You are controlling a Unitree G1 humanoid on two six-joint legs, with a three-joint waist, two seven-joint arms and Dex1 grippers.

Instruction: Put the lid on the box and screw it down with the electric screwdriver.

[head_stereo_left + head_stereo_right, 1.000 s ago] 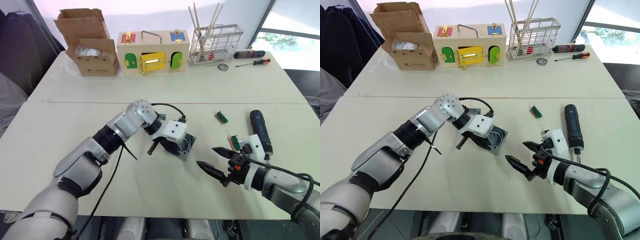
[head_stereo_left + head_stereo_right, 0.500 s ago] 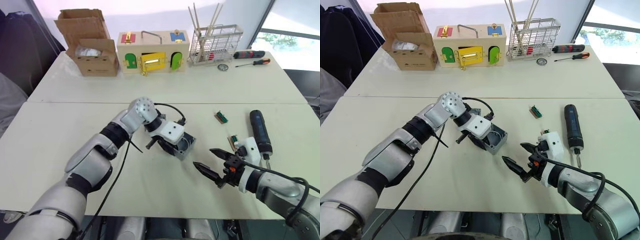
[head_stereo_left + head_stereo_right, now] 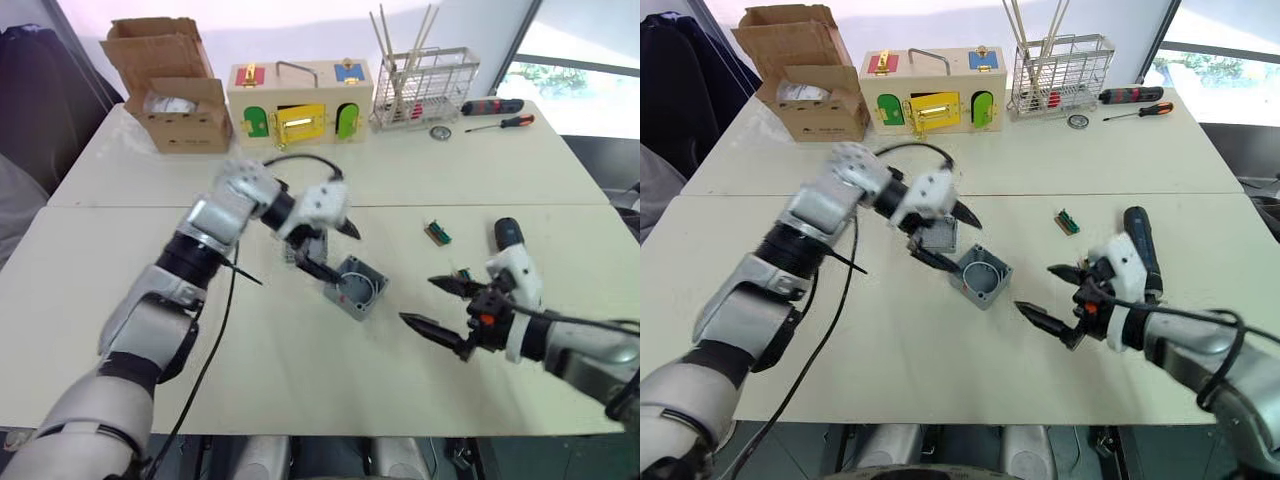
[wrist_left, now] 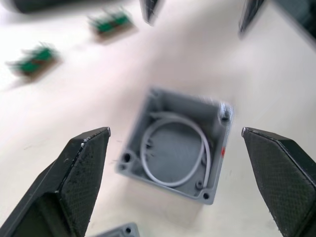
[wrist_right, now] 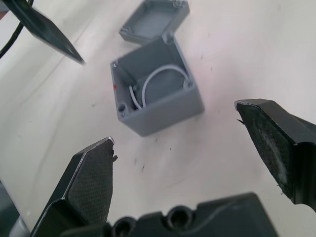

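The grey box (image 3: 357,289) stands on the table with its open top up and a white wire loop inside, seen close up in the left wrist view (image 4: 175,148). The grey lid (image 5: 154,19) lies flat just behind it, beside the box and not on it. My left gripper (image 3: 343,258) hovers open above the box and lid, touching neither. My right gripper (image 3: 420,302) is open and empty to the right of the box. The black electric screwdriver (image 3: 1137,240) lies on the table behind my right wrist, partly hidden by it.
Along the far edge stand a cardboard carton (image 3: 175,90), a wooden latch box (image 3: 300,100) and a wire basket (image 3: 425,85), with two manual screwdrivers (image 3: 497,107) beside it. Small green connectors (image 3: 438,233) lie near the electric screwdriver.
My left gripper has opened, let go of the box and lifted back from it. The box, tilted in the grip before, now stands on the table with its opening up.
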